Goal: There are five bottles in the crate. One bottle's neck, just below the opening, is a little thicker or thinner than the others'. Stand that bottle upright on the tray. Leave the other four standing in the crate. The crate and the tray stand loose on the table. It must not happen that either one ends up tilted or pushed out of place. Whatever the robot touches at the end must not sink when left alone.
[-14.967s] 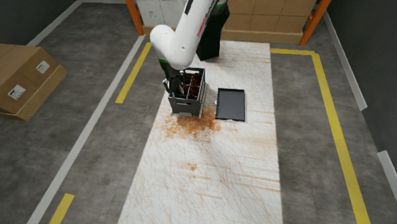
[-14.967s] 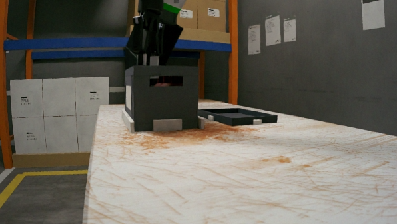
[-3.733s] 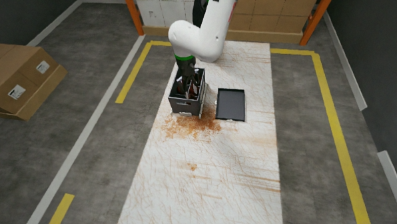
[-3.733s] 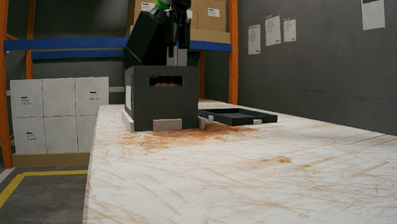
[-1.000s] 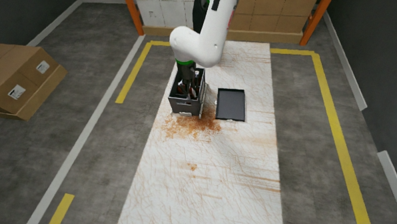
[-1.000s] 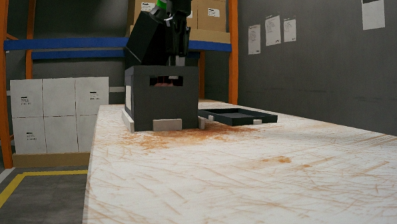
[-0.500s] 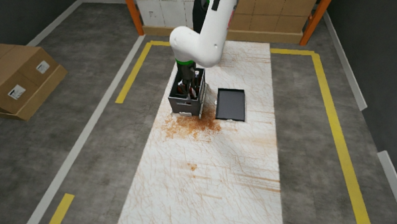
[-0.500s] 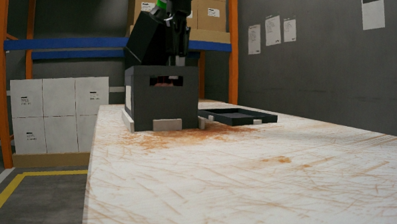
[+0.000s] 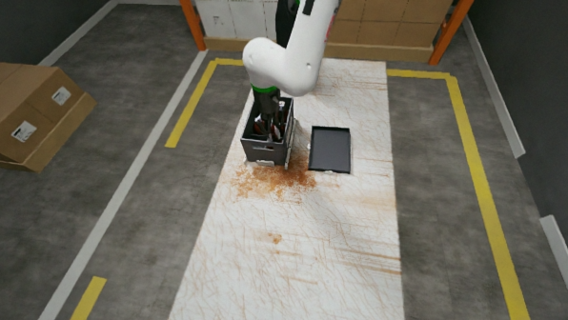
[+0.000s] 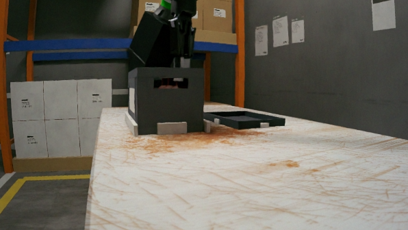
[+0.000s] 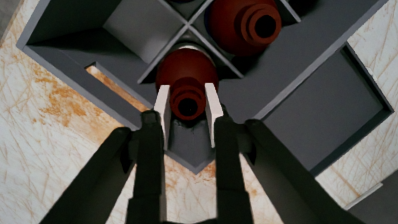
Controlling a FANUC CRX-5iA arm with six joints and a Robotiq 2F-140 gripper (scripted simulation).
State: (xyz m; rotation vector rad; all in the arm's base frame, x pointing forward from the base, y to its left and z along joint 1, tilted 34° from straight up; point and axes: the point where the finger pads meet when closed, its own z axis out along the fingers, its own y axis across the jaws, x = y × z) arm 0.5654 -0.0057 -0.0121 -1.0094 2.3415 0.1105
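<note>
The dark grey crate (image 9: 261,148) (image 10: 168,109) (image 11: 300,65) stands on the table with dividers inside. In the wrist view my gripper (image 11: 187,97) is shut on the neck of a dark red bottle (image 11: 186,70) that stands in a near cell of the crate. A second red bottle (image 11: 245,22) stands in the cell beyond it. The other bottles are mostly hidden. In the top and exterior views the gripper (image 9: 271,125) (image 10: 181,63) reaches down into the crate from above. The flat dark tray (image 9: 330,149) (image 10: 244,120) lies to the right of the crate and holds nothing.
The crate and tray sit on a white, rust-stained table (image 9: 305,238) (image 10: 239,178). Small white blocks (image 10: 172,128) lie at the crate's foot. Cardboard boxes (image 9: 33,111) and shelving stand beyond the table.
</note>
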